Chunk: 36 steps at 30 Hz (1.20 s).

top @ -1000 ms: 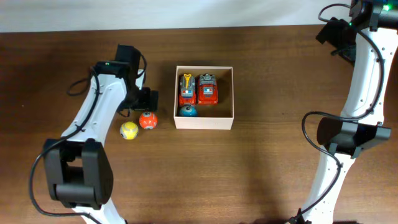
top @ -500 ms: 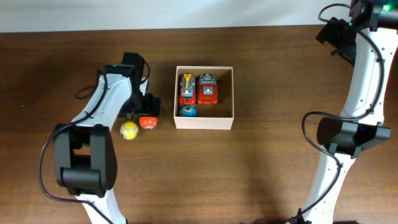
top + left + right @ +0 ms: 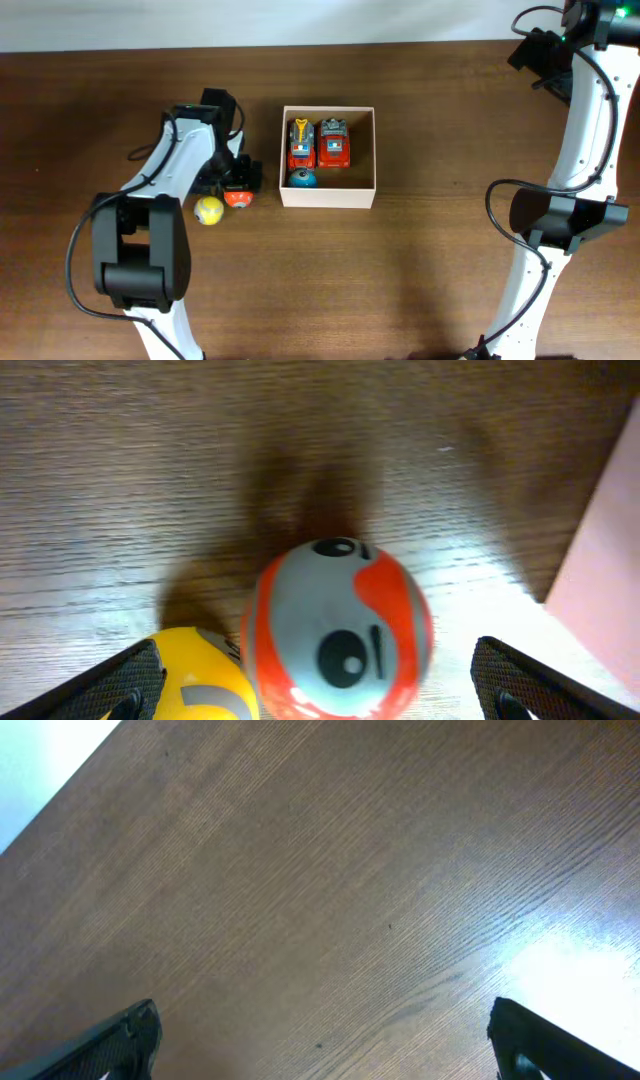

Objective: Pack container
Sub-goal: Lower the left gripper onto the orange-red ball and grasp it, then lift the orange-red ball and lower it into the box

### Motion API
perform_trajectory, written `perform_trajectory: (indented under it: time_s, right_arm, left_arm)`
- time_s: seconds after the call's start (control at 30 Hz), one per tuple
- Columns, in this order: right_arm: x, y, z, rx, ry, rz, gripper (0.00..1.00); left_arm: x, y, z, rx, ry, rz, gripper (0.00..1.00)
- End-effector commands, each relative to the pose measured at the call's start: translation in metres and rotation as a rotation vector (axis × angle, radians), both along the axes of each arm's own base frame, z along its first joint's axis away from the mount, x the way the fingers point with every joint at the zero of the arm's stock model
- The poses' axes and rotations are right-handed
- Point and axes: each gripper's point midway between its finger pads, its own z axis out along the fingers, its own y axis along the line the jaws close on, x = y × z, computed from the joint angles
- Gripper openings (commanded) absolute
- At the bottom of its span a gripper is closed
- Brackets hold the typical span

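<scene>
Container [image 3: 328, 197] mid-bench [image 3: 430, 270]; inside: two red trucks [image 3: 333, 145], blue ball [image 3: 302, 178]. Left pincer [image 3: 325, 685] wide open astride orange ball [image 3: 335, 630], not gripping it; yellow ball [image 3: 200, 685] just beside. Right pincer [image 3: 320, 1040] wide open, empty, over bare wood.

orange/grey ball [image 3: 338, 630], yellow ball [image 3: 208, 210]

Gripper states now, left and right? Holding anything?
Left gripper: open, nothing held, jaws wide over the orange-and-grey ball.
Right gripper: open, empty.
</scene>
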Motion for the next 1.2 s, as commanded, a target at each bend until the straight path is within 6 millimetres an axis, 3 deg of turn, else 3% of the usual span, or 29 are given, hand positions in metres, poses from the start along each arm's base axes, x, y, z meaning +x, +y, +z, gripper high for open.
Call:
perform_trajectory:
  time_s: [0.0,0.7,0.87,0.97,1.17]
  right_arm:
    - [-0.004,0.000,0.015,-0.005,-0.035,-0.012,0.99]
    - [-0.004,0.000,0.015,-0.005,-0.035,-0.011,0.99]
    - [-0.004,0.000,0.015,-0.005,-0.035,-0.011,0.99]
    - [-0.004,0.000,0.015,-0.005,-0.035,-0.011,0.99]
    - [-0.004,0.000,0.015,-0.005,-0.035,-0.011,0.99]
  left_arm:
    - [-0.012,-0.013,-0.008,-0.034,0.046,-0.009,1.00]
    - [-0.008,-0.008,-0.022,0.013,0.006,-0.020,0.89]
    - [-0.006,-0.008,-0.022,0.014,-0.003,-0.020,0.53]
    - [-0.004,-0.008,-0.022,0.013,-0.009,-0.020,0.36]
    - [0.002,-0.009,-0.019,0.009,-0.028,-0.020,0.36]
